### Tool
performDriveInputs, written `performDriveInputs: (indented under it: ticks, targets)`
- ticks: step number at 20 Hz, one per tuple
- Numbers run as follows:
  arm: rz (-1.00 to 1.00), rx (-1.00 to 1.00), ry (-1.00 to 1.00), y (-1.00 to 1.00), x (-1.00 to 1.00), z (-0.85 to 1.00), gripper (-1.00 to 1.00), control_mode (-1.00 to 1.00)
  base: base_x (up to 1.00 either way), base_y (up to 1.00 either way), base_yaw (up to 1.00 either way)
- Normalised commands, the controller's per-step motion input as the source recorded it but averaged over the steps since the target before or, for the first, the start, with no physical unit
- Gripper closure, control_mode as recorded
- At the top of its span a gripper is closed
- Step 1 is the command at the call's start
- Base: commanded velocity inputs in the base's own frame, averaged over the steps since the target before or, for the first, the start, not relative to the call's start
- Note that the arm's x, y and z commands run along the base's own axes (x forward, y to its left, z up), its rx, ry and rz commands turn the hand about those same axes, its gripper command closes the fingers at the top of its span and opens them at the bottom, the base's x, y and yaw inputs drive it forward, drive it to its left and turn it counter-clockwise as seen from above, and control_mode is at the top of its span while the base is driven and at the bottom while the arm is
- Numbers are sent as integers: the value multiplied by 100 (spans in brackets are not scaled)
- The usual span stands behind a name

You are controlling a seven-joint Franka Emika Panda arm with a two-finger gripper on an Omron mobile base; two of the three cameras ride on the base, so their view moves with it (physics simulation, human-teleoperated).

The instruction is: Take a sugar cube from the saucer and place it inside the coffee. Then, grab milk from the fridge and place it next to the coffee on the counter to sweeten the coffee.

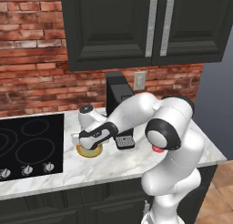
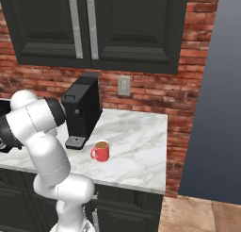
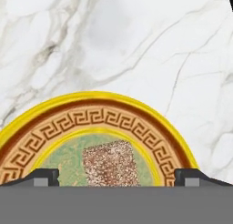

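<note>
The yellow-rimmed saucer [image 3: 104,107] with a key-pattern band lies on the white marble counter [image 3: 136,41], and a speckled beige-brown sugar cube [image 3: 110,161] rests on its greenish centre. My gripper [image 3: 116,177] hovers just above it, open, with one dark fingertip on each side of the cube and well clear of it. From the left base, the hand [image 1: 93,137] covers most of the saucer [image 1: 88,151]. The coffee, a red cup [image 2: 100,151], stands to the right near the machine; a sliver of the cup [image 1: 157,149] peeks from behind my arm. The milk is out of view.
A black coffee machine [image 2: 82,108] stands against the brick wall just behind the cup. A black cooktop [image 1: 29,145] lies left of the saucer. Dark cabinets [image 2: 94,28] hang overhead. A plain grey-blue background lies beyond the counter on the right.
</note>
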Motion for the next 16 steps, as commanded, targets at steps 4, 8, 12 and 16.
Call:
performDriveInputs:
  ticks: [4, 8, 12, 16]
  targets:
    - [0, 0, 0, 0, 3, -6, -100, -100, 0, 0, 0]
    - [0, 0, 0, 0, 0, -7, 100, -100, 0, 0, 0]
    - [0, 0, 0, 0, 0, -7, 100, -100, 0, 0, 0]
    - [0, 1, -3, 0, 0, -1, 100, -100, 0, 0, 0]
